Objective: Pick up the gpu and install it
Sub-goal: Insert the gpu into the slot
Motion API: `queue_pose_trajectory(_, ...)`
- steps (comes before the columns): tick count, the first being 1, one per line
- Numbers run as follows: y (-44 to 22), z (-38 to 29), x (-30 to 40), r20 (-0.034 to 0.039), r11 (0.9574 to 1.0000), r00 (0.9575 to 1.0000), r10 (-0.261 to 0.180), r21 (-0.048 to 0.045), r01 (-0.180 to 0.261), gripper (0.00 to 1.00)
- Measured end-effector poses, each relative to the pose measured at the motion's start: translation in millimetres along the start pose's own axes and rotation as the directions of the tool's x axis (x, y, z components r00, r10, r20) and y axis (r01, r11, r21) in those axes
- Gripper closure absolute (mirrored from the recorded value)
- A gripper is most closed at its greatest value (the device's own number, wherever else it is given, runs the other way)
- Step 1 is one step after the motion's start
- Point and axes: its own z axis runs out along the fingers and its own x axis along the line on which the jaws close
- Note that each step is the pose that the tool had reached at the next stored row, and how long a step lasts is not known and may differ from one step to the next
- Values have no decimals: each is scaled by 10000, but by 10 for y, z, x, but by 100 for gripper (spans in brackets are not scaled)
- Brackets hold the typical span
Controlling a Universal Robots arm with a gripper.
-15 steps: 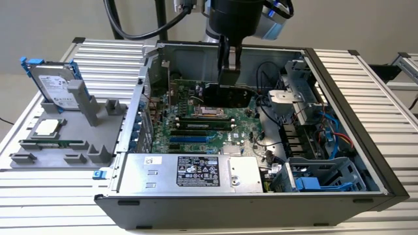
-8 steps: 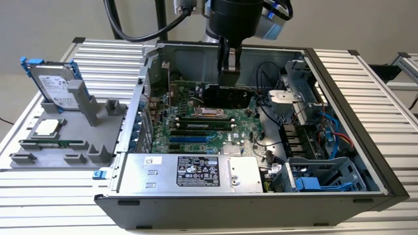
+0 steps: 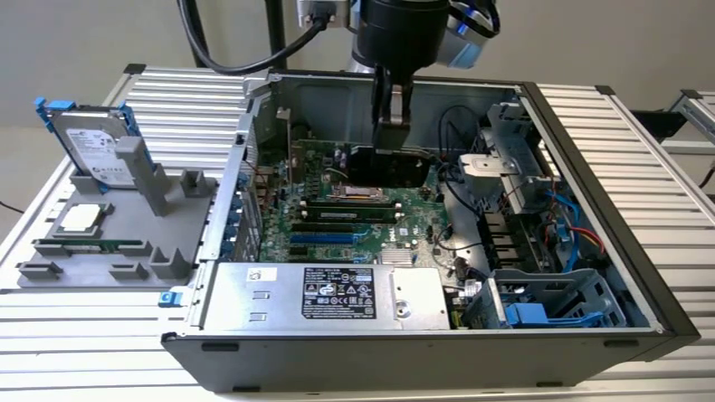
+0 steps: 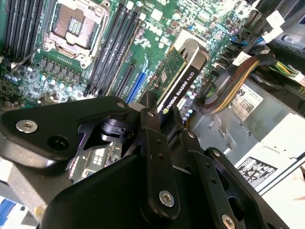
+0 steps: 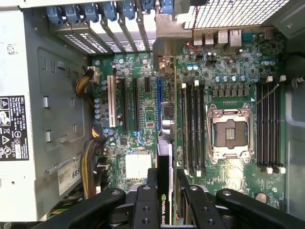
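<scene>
gpu (image 3: 389, 166) hangs edge-down over the board (image 3: 369, 222) inside the open case (image 3: 625, 251) in the exterior view, held from above by the gripper (image 3: 393, 138), toward the far side of the case. from here i can't judge which slot it sits over, or how far above.

in the second wrist view the fingers (image 4: 151, 125) are clamped on the gpu (image 4: 183, 71) by its top edge, and it runs tilted away across the board (image 4: 157, 19). its lower edge is hidden behind its own body.

in the first wrist view the gpu (image 5: 164, 143) shows as a thin strip roughly in line with the blue slot (image 5: 159, 102). i'd keep it square to that slot and the bracket end aimed at the rear opening, then press evenly. the contacts and the bracket i can't make out.
</scene>
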Motion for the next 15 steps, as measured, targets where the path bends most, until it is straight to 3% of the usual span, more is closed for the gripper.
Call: queue_pose_trajectory(15,0,41,-2,-20,10000,10000,0,1,0,100)
